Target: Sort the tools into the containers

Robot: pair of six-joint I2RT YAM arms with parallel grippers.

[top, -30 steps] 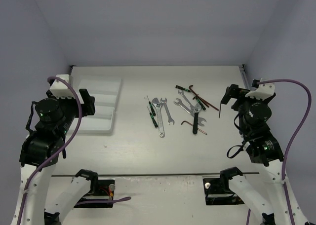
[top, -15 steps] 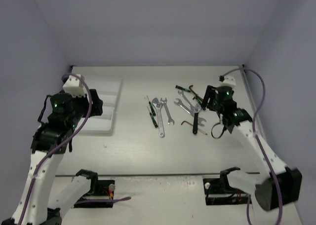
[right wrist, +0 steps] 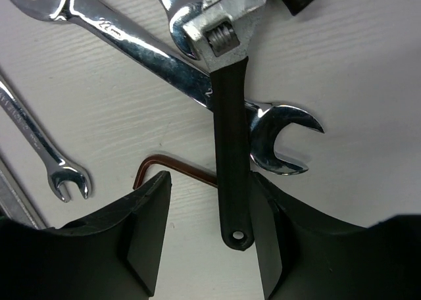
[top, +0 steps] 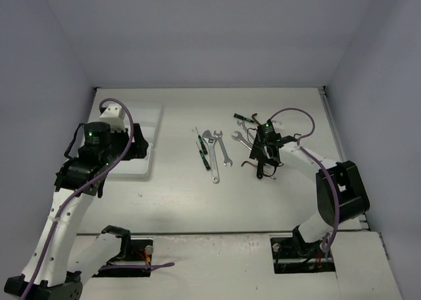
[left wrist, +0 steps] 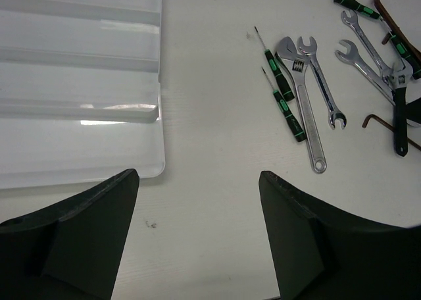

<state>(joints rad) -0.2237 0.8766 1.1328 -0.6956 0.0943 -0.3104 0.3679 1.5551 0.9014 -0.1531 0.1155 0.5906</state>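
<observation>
The white tray with long slots lies at the left, and it also shows in the left wrist view. My left gripper hangs over its near right corner, open and empty. My right gripper is low over the right tool pile, open. The black handle of the adjustable wrench lies between its fingers, close to the right finger. Under the handle lie a silver wrench and a red-brown hex key.
In the table's middle lie two green-black screwdrivers, a silver adjustable wrench and an open-end wrench. More wrenches, a screwdriver and hex keys are in the right pile. Walls enclose the table.
</observation>
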